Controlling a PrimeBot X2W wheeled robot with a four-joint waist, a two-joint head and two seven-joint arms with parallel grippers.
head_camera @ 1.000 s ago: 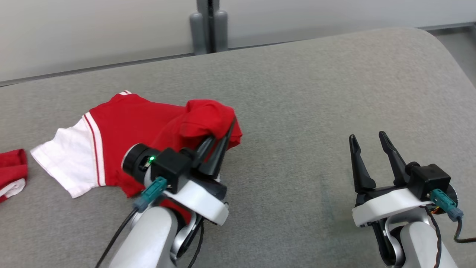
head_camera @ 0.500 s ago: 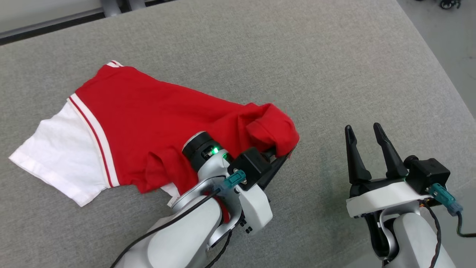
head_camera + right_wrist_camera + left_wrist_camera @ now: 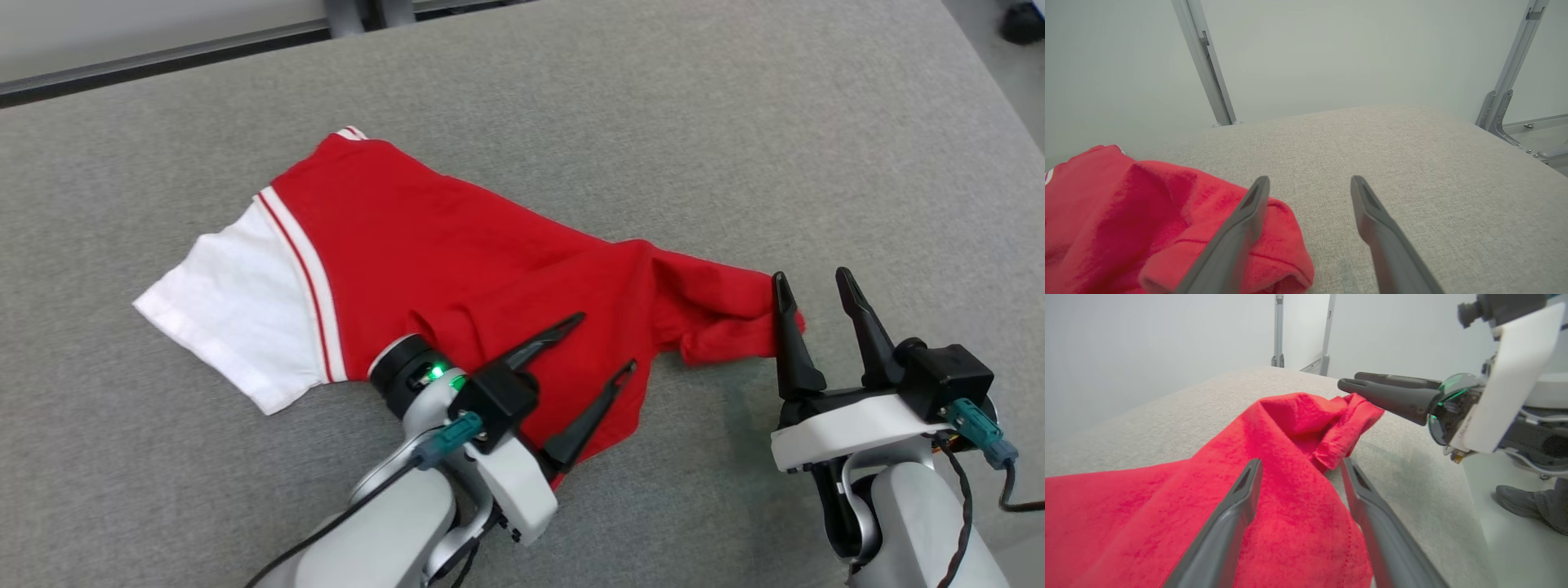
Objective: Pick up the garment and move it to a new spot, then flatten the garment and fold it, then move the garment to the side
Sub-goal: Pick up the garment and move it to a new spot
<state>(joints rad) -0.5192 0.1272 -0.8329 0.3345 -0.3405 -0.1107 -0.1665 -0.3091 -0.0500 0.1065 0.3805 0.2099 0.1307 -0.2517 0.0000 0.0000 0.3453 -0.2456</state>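
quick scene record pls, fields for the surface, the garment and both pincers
surface: grey fabric-covered table
garment: red shirt with white sleeve, lying spread out but wrinkled, right end bunched
left pincer: open, over the shirt's near edge, gripping nothing
right pincer: open, empty, beside the bunched end
fold: not yet done

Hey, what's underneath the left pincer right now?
The red garment lies under the open left pincer, spread on the grey padded table. The table beneath the cloth is covered.
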